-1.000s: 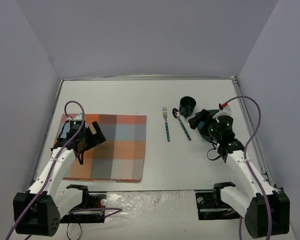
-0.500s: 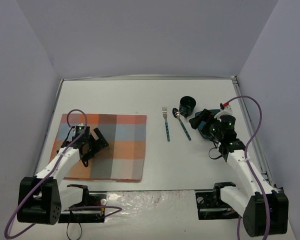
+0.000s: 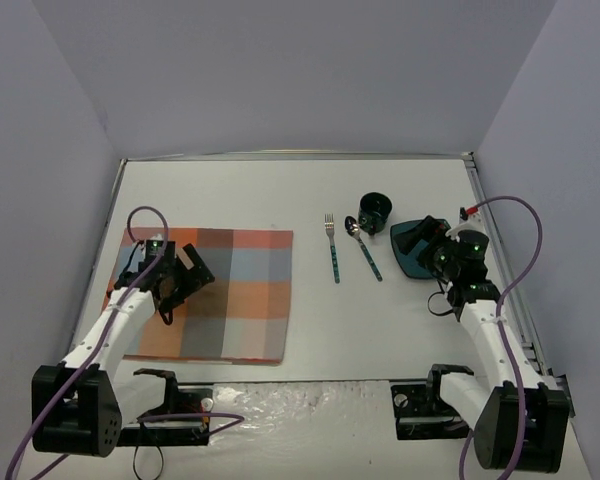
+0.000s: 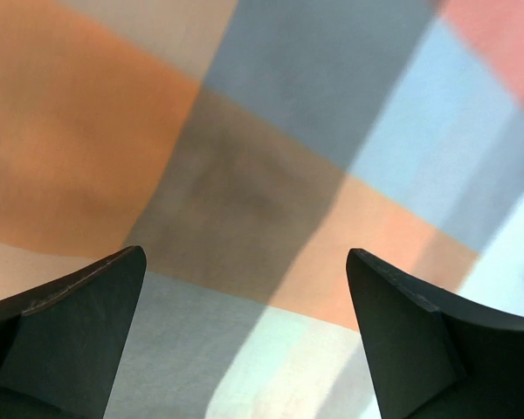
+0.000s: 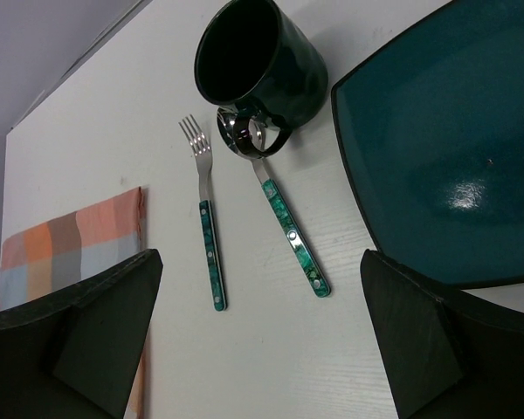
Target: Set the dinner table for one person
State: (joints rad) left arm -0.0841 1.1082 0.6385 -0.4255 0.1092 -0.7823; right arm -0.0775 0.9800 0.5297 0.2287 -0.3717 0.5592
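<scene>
The white dinner table [image 3: 240, 195] carries an orange, grey and blue checked placemat [image 3: 230, 300] at the left. A fork [image 3: 333, 250] and a spoon [image 3: 365, 250] with green handles lie side by side right of it. A dark green mug [image 3: 375, 210] stands behind the spoon. A teal square plate [image 3: 410, 248] lies at the right. My left gripper [image 3: 185, 275] is open and empty, low over the placemat [image 4: 244, 131]. My right gripper [image 3: 432, 240] is open and empty over the plate [image 5: 445, 148], facing the mug [image 5: 262, 65], fork [image 5: 208, 218] and spoon [image 5: 284, 223].
The spoon's bowl lies against the mug's handle. The table's metal edge trim [image 3: 495, 255] runs close to the right of the plate. Grey walls close in the back and both sides. In the right wrist view the placemat's right edge [image 5: 79, 244] shows at the left.
My right gripper has pulled back to the right, uncovering the teal plate. My left gripper has shifted slightly over the placemat. Both stay open and empty.
</scene>
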